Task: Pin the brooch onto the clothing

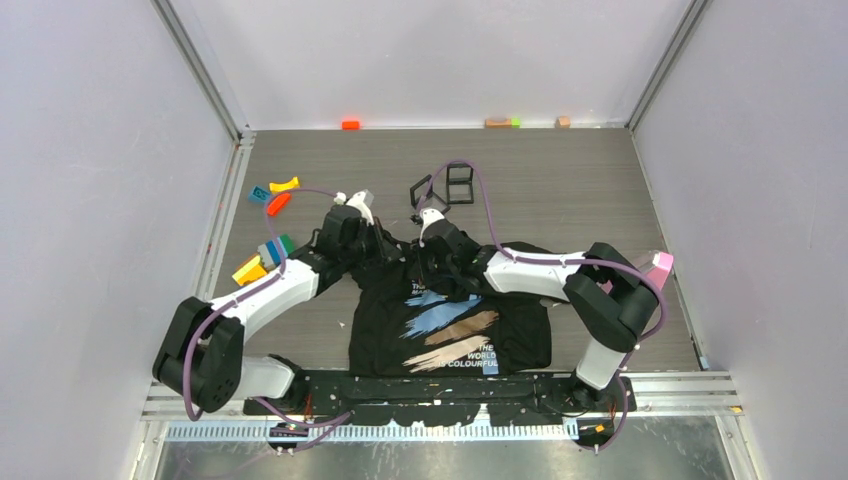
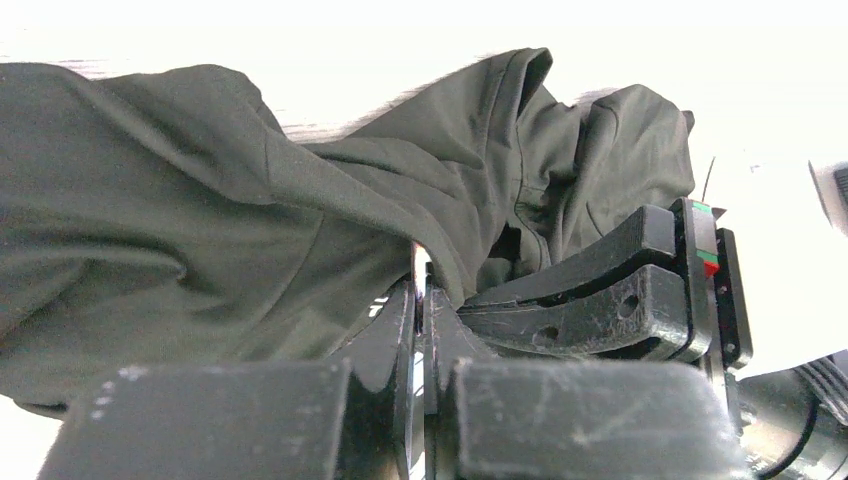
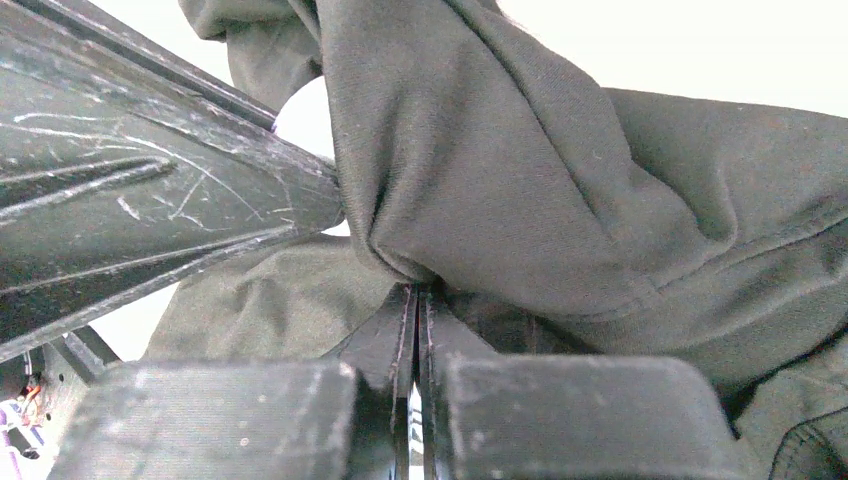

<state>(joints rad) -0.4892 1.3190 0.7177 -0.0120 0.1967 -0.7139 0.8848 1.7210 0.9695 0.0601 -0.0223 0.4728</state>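
Observation:
The clothing [image 1: 450, 335], a black T-shirt with white text and blue and tan streaks, lies on the table near the arm bases, its upper part bunched and lifted. My left gripper [image 1: 388, 246] and right gripper [image 1: 428, 258] meet at that upper part, close together. In the left wrist view the left gripper [image 2: 421, 285] is shut with a fold of the dark fabric [image 2: 250, 230] at its tips, and the right arm's fingers [image 2: 600, 290] lie just to the right. The right gripper [image 3: 416, 292] is shut on a bunched fold of fabric [image 3: 520, 180]. The brooch is hidden.
Coloured blocks [image 1: 262, 262] and small pieces [image 1: 278, 195] lie at the table's left side. Two black open frames [image 1: 445, 185] stand behind the grippers. An orange block [image 1: 350, 124] and others sit at the back edge. A pink object [image 1: 660, 265] lies by the right arm.

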